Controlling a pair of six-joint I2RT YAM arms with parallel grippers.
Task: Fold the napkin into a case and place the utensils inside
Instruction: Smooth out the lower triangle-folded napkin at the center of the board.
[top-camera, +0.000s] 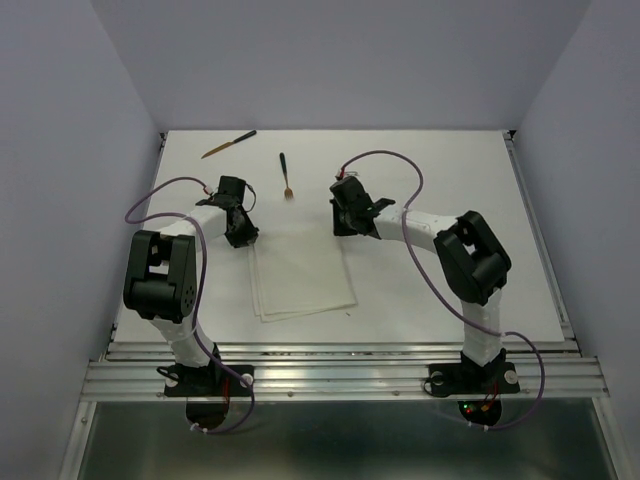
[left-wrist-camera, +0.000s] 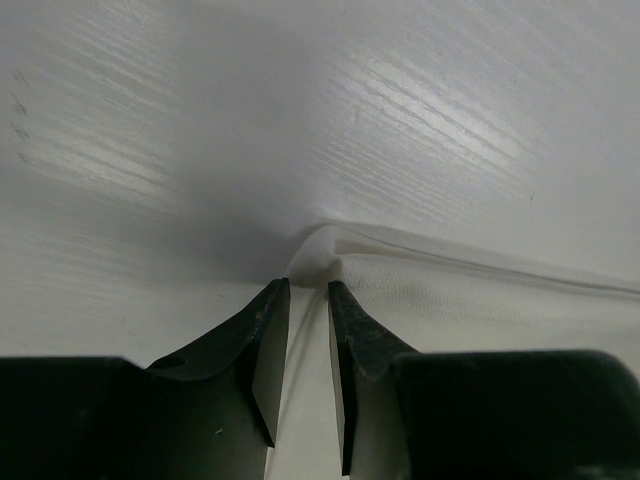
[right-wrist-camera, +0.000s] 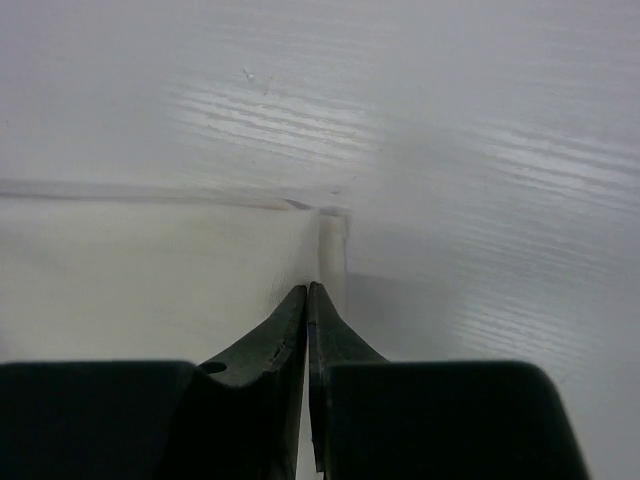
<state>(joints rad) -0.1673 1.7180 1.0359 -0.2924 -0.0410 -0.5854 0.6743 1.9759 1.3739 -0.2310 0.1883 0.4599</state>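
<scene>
Down at far corners of folded napkin (top-camera: 303, 280): parted slightly astride cloth at left gripper (left-wrist-camera: 308, 288), pressed together at right gripper (right-wrist-camera: 307, 289); well clear of utensils (top-camera: 286, 176) beyond.

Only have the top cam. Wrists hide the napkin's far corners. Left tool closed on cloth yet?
Observer: Not fully. In the left wrist view, the left tool shows a narrow gap between its fingers, and the napkin corner sits right at the tips.
Operator: Corner flat?
Observer: No. It curls up there, and the layered edges show.
Operator: Right tool?
Observer: The right tool has its fingers pressed together at the other far corner. I can't tell whether cloth is pinched.
</scene>
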